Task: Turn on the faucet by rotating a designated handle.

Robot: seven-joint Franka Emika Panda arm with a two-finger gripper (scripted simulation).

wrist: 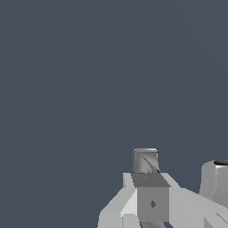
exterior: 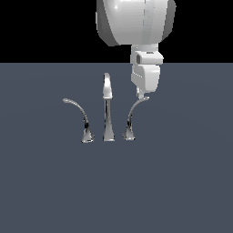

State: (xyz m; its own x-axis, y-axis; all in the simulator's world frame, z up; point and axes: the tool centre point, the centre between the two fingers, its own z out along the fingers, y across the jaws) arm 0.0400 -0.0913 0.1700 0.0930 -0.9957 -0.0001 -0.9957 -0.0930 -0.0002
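The chrome faucet stands on the grey surface, its tall straight spout in the middle. The handle is the slim lever on the exterior view's right, and its arc ends at a tip near my gripper. The gripper hangs from above with its fingers touching or just over that tip. Its fingers show as one closed block with nothing clamped between them. In the wrist view the gripper appears as a single fingertip block with a thin chrome streak just beyond it. A rounded chrome part of the faucet sits at the frame's edge.
A mirror-image lever sweeps toward the exterior view's left, on the other side of the spout. The flat grey surface spreads out all around the faucet. The arm's large white link hangs above the handle.
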